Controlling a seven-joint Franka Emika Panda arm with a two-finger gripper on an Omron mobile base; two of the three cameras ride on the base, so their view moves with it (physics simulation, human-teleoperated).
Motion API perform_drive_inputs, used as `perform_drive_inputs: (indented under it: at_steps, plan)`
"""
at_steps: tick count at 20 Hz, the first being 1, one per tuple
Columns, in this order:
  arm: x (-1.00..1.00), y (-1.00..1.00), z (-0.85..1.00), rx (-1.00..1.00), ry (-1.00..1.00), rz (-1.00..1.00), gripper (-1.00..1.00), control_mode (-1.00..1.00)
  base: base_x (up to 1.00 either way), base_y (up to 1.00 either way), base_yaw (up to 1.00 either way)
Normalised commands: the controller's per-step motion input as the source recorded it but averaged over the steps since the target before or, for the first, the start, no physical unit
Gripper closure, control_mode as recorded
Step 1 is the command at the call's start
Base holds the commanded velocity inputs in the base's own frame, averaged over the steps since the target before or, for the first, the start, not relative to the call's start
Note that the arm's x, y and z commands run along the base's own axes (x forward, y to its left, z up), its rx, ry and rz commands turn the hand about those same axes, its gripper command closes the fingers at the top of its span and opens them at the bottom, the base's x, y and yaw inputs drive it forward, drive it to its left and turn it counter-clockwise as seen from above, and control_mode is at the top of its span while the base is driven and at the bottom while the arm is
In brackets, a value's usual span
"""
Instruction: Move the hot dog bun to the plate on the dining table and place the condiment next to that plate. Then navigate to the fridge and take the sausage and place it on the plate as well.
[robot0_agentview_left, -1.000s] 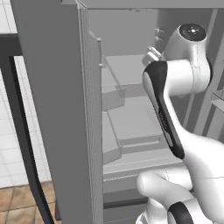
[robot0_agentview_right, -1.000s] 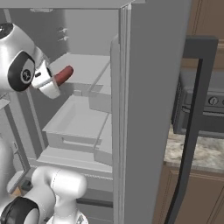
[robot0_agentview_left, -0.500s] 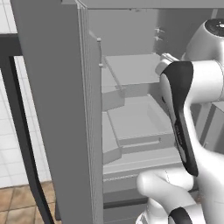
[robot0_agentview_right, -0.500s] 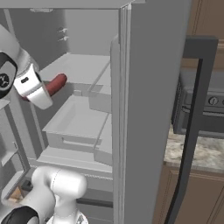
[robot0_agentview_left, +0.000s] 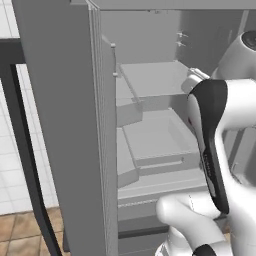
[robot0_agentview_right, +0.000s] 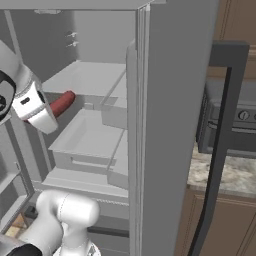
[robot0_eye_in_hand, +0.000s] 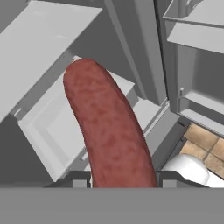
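The two-finger gripper (robot0_eye_in_hand: 124, 178) is clamped around the middle of the smooth reddish-brown sausage (robot0_eye_in_hand: 107, 127). Its long axis runs out on both sides of the jaws, one end toward the grey shelves and drawers of the open stainless-steel fridge (robot0_agentview_right: 87, 80), clear of them.

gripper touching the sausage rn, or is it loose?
Touching. In the hand view the sausage rises straight from between the gripper fingertips, clear of the fridge shelves; the right base view shows it sticking out of the gripper.
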Motion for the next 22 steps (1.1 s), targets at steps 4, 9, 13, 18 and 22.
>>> perform_drive_inputs:
  at_steps: [4, 9, 13, 18, 22]
  plan:
    - [0.00, 0.00, 0.00, 0.00, 0.00, 0.00, 1.00, 1.00, -0.78, 0.01, 0.00]
    - [0.00, 0.00, 0.00, 0.00, 0.00, 0.00, 1.00, 1.00, -0.93, 0.13, -0.04]
    - [0.00, 0.00, 0.00, 0.00, 0.00, 0.00, 1.00, 1.00, -0.99, 0.20, -0.12]
    - [0.00, 0.00, 0.00, 0.00, 0.00, 0.00, 1.00, 1.00, -1.00, 0.03, -0.36]
    - [0.00, 0.00, 0.00, 0.00, 0.00, 0.00, 1.00, 1.00, -0.91, 0.00, -0.64]
